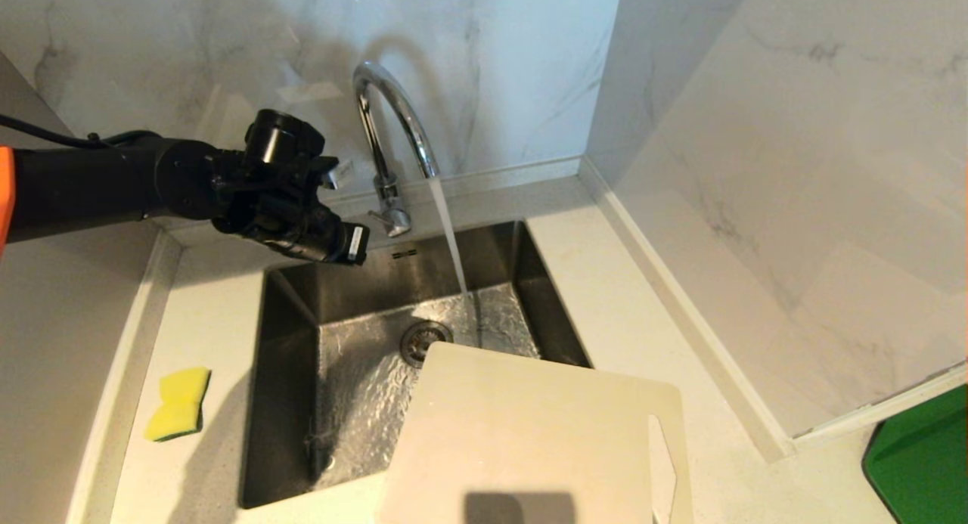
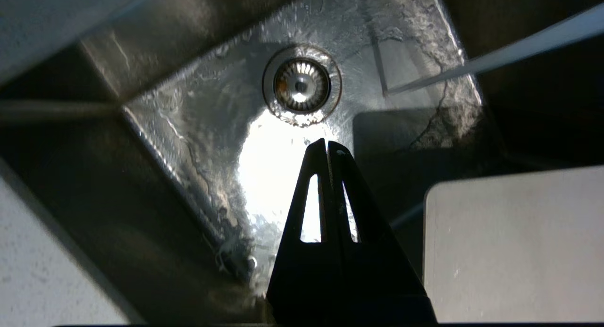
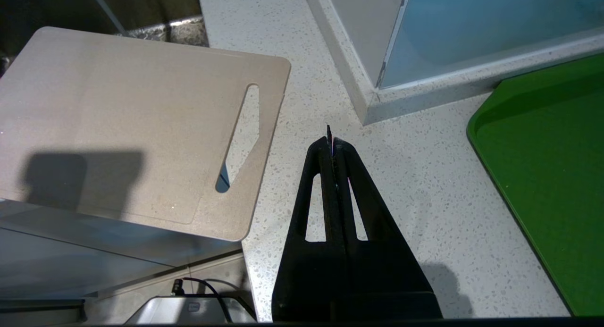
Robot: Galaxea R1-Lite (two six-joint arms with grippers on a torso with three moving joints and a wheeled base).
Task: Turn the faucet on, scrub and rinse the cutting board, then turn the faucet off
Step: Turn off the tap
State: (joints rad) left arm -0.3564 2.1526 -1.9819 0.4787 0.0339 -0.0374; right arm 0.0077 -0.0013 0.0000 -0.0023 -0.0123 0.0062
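Marble-look walls close in a pale speckled table (image 1: 628,297) with a steel sink (image 1: 287,403) sunk into it. At the back left corner of that sink the left hand (image 1: 355,244) hangs in the air with its fingers pressed together and nothing between them, just beside the base of the faucet (image 1: 389,123); whether it touches the small side lever cannot be made out from here. Water runs from the spout in a slanting stream onto the sink floor near the drain (image 1: 425,341). Further out, the cutting board (image 1: 529,441) lies at the sink's near right corner, partly over the basin and partly on the table, its slot handle toward the right, and the stream lands clear of it. A yellow-and-green sponge (image 1: 179,413) sits on the table left of the sink, untouched. The right hand (image 3: 331,138) is parked over the table right of the board, fingers together and empty. So the tap looks to be on; scrubbing, rinsing and shutting off remain.
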